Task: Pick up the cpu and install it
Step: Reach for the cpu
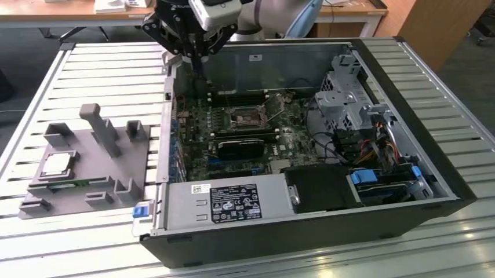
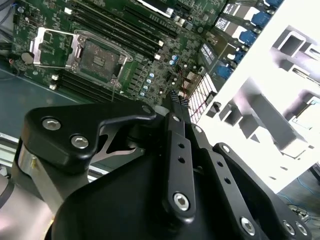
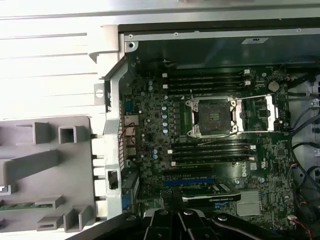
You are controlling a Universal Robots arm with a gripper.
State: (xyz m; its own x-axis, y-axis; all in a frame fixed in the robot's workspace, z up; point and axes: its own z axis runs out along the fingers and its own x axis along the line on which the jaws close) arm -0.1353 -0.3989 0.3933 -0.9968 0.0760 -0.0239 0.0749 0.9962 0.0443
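The cpu [image 1: 58, 165], a small silvery square chip, lies flat on the grey fixture [image 1: 85, 168] on the table, at the exterior view's left of the open computer case. My gripper [image 1: 199, 75] hangs over the case's far corner on that side, well above the motherboard and far from the cpu. Its fingers look shut with nothing between them in both wrist views [image 2: 175, 96] [image 3: 172, 196]. The cpu socket [image 1: 249, 119] [image 2: 100, 57] [image 3: 214, 117] on the motherboard stands bare with its metal lid swung open.
The case wall [image 1: 166, 116] stands between the fixture and the motherboard. Inside are a black card [image 1: 241, 147], a grey power supply box [image 1: 224, 202], a drive cage [image 1: 348, 98] and loose cables [image 1: 371, 145]. Upright posts [image 1: 97, 124] rise from the fixture.
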